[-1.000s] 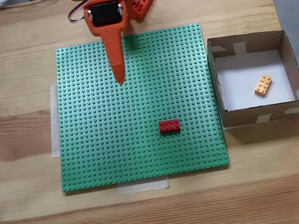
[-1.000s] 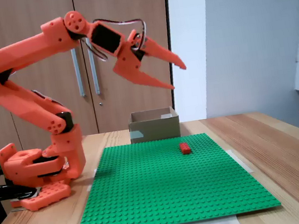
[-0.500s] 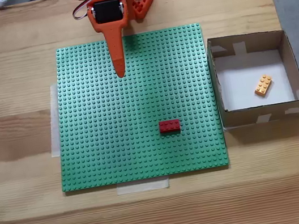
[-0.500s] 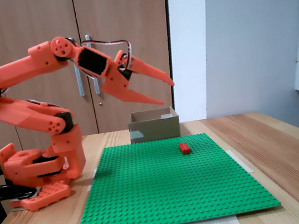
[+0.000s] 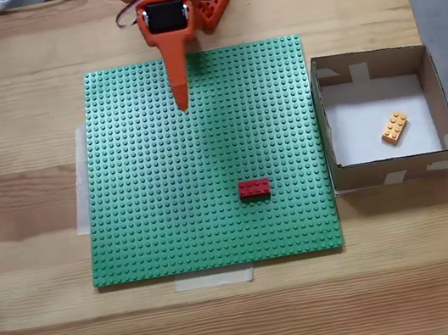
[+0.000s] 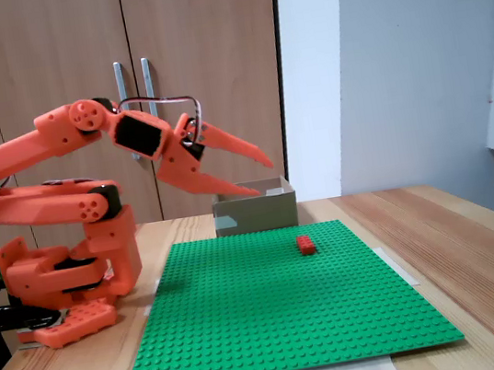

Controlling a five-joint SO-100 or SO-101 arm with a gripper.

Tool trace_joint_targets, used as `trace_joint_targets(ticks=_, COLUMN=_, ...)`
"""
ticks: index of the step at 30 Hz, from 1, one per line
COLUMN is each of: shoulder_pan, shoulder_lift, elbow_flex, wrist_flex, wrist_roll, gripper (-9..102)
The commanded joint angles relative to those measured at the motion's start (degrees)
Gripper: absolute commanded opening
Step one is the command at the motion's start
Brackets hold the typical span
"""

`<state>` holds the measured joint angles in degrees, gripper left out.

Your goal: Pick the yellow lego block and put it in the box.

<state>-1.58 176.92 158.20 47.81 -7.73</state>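
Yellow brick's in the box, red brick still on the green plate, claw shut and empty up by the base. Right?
One thing is off: the claw is open, not shut. A fixed view from the side shows its two fingers spread apart with nothing between them. The rest holds: the yellow brick lies in the box and the red brick sits on the green plate.

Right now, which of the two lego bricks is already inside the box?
The yellow lego block: it lies on the white bottom of the box. The red brick sits out on the green baseplate.
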Motion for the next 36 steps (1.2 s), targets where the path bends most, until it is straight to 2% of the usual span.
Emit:
trace_joint_targets(ticks=1, shoulder_pan=0.0, shoulder_lift=4.7, elbow_flex=0.9, wrist_flex=1.6, wrist_roll=-0.5, gripper=17)
trace_joint_targets(ticks=6, shoulder_pan=0.2, shoulder_lift=9.9, elbow_flex=3.8, wrist_flex=3.9, wrist_roll=0.7, gripper=15)
trace_joint_targets(ticks=21, shoulder_pan=0.5, shoulder_lift=10.0, elbow_flex=7.7, wrist_flex=0.8, wrist_roll=3.7, gripper=9)
trace_joint_targets(ticks=31, shoulder_pan=1.0, shoulder_lift=10.0, elbow_flex=10.2, wrist_flex=0.0, wrist_roll=3.9, gripper=-1)
trace_joint_targets(ticks=36, shoulder_pan=1.4, shoulder_lift=10.0, elbow_flex=10.1, wrist_flex=0.2, wrist_roll=4.4, gripper=-1)
